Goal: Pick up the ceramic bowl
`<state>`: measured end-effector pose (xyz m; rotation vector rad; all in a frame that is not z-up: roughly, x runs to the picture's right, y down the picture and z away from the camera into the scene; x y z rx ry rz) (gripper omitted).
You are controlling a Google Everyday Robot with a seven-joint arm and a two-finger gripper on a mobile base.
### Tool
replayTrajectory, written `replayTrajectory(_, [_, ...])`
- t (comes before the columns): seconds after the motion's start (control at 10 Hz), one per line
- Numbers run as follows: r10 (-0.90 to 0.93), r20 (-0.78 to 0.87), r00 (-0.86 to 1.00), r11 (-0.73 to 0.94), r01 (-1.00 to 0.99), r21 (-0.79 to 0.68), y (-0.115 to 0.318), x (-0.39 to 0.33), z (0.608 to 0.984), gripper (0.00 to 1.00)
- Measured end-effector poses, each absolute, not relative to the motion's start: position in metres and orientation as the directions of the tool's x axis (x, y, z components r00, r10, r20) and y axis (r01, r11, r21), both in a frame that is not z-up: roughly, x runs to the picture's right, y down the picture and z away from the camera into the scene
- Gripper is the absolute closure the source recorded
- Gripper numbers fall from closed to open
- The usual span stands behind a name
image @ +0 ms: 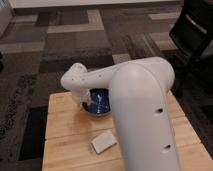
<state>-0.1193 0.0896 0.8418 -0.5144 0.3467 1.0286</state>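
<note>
Bowl sits on table, far-centre, not yet lifted; claw at its left rim, grip state cannot be told, so grasp unconfirmed and lift remains; pale block lies nearer.

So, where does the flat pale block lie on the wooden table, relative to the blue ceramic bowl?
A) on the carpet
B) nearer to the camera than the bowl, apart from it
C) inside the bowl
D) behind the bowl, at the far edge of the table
B: the flat pale block lies on the wooden table in front of the ceramic bowl, with bare wood between them; the gripper is down at the bowl's left rim.
</note>
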Motion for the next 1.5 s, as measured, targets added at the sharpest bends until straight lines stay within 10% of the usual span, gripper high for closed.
replayTrajectory(1.5, [0.795, -0.361, 0.488, 0.509, -0.860, -0.044, 0.001, -0.119, 0.733, 1.00])
